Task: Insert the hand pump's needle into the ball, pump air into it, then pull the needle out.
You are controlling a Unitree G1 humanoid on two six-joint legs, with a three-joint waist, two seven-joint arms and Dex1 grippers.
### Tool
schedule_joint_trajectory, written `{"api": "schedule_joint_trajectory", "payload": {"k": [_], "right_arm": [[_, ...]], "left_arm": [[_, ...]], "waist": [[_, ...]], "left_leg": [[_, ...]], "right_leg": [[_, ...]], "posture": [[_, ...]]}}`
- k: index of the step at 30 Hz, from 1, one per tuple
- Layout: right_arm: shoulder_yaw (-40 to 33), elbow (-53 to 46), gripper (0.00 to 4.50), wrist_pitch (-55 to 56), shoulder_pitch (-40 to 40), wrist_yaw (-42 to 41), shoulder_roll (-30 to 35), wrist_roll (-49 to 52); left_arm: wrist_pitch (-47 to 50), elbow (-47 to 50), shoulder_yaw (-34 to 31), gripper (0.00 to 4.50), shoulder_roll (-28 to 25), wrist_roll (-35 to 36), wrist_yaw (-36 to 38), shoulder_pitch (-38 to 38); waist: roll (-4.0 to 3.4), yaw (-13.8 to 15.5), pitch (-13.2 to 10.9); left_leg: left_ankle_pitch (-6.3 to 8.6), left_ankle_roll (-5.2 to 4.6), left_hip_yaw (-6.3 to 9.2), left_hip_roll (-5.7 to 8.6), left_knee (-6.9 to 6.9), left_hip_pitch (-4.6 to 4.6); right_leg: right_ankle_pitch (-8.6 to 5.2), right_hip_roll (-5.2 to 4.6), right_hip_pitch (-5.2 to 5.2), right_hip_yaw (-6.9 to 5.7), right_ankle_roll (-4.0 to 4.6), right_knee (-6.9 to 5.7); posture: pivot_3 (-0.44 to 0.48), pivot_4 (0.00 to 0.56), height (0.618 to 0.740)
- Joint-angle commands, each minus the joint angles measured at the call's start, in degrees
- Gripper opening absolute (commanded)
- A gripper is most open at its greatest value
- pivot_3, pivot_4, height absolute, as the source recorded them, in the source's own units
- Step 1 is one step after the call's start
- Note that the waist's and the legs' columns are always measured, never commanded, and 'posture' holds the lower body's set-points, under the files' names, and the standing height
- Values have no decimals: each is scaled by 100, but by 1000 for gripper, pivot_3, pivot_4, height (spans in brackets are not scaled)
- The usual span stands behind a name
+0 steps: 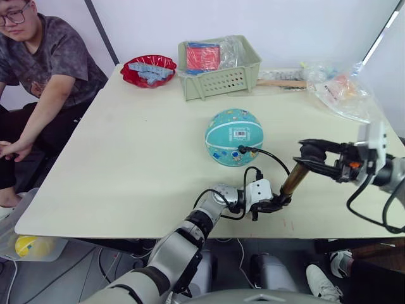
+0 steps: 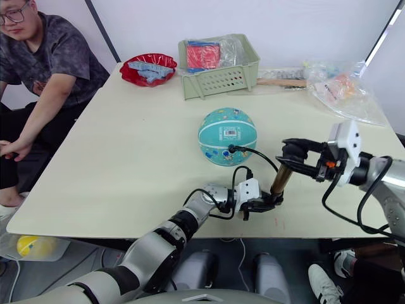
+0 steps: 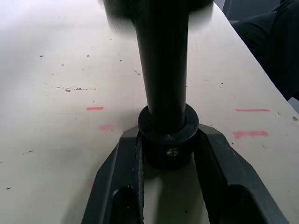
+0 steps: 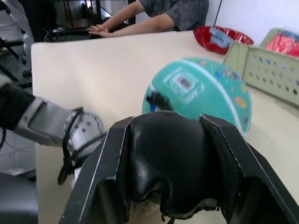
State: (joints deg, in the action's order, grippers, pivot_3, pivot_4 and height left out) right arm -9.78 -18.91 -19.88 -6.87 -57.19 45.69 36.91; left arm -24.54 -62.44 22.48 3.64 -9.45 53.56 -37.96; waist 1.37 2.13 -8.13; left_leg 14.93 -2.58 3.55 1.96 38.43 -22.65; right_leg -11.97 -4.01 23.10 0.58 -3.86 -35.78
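A teal ball (image 1: 233, 136) rests near the middle of a pale table (image 1: 126, 164), barcode label facing up and toward the robot. A black fitting, presumably carrying the needle (image 1: 242, 150), is seated in the ball's near side at about 5 o'clock on its face; the pin itself is too small to be made out. From the fitting a thin black hose (image 1: 269, 156) arcs toward the pump (image 1: 294, 179), which stands tilted at the ball's 4 o'clock, well apart from it.

The pump's lower black cap is grasped by the left gripper (image 1: 278, 204); in the left wrist view the two fingers (image 3: 122, 186) are seen clenched on either side of the round cap, pressed near the tabletop. The black handle at the top is held by the right gripper (image 1: 310, 155), its fingers (image 4: 96, 182) closed around the rounded grip.

The ball is judged to be light, smooth and free to roll, since nothing is bracing it; a sideways tug through the hose could shift it or bend the needle. The pump barrel is judged to be stiff metal and slippery, so the end cap and handle are the better holds, as taken now. The hose is soft and slack, so little force is passed to the ball while the stroke is kept along the barrel's axis. For withdrawal, the fitting should be gripped close to the ball and drawn straight out.

At 12 o'clock beyond the ball sits a green basket (image 1: 218, 79), and at between 10 and 11 o'clock a red bowl (image 1: 149, 69). A person (image 1: 44, 69) is seated at 10 o'clock.
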Motion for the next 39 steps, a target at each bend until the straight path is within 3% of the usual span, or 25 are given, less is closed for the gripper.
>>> {"api": "schedule_joint_trajectory", "payload": {"k": [1, 7, 11, 28, 39], "right_arm": [[383, 420, 1633, 385, 317, 23, -179, -673], [478, 406, 1633, 651, 529, 52, -380, -829], [197, 233, 1633, 457, 261, 188, -370, -522], [-1180, -291, 1633, -1207, -1135, 140, 818, 1189], [-1533, 19, 1633, -1928, -2147, 200, 1503, 1824]], "left_arm": [[174, -322, 204, 1089, -87, -314, 58, 182], [182, -288, 208, 1089, -108, -308, 77, 204], [185, -272, 215, 1089, -120, -308, 105, 211], [195, -244, 221, 1089, -120, -308, 122, 246], [196, -271, 214, 1089, -90, -307, 103, 213]], "waist": [[1, 0, 1], [-2, 0, 6], [-2, 0, 5], [-45, 3, -36], [-49, 5, -40]], "left_leg": [[0, 0, 0, 0, 0, 0], [0, 0, 0, 0, 0, 1], [0, 0, 1, 1, 0, 1], [0, 0, 2, 4, 0, -13], [0, 0, -3, 4, 0, -20]], "right_leg": [[0, 0, 0, 0, 0, 0], [-1, 2, 0, -1, 0, 0], [-1, 2, 0, -2, 0, 0], [0, -2, 7, -3, 0, 0], [0, -8, 13, 3, 1, 1]], "posture": [[0, 150, 738], [0, 150, 738], [0, 150, 738], [0, 150, 738], [0, 150, 738]]}}
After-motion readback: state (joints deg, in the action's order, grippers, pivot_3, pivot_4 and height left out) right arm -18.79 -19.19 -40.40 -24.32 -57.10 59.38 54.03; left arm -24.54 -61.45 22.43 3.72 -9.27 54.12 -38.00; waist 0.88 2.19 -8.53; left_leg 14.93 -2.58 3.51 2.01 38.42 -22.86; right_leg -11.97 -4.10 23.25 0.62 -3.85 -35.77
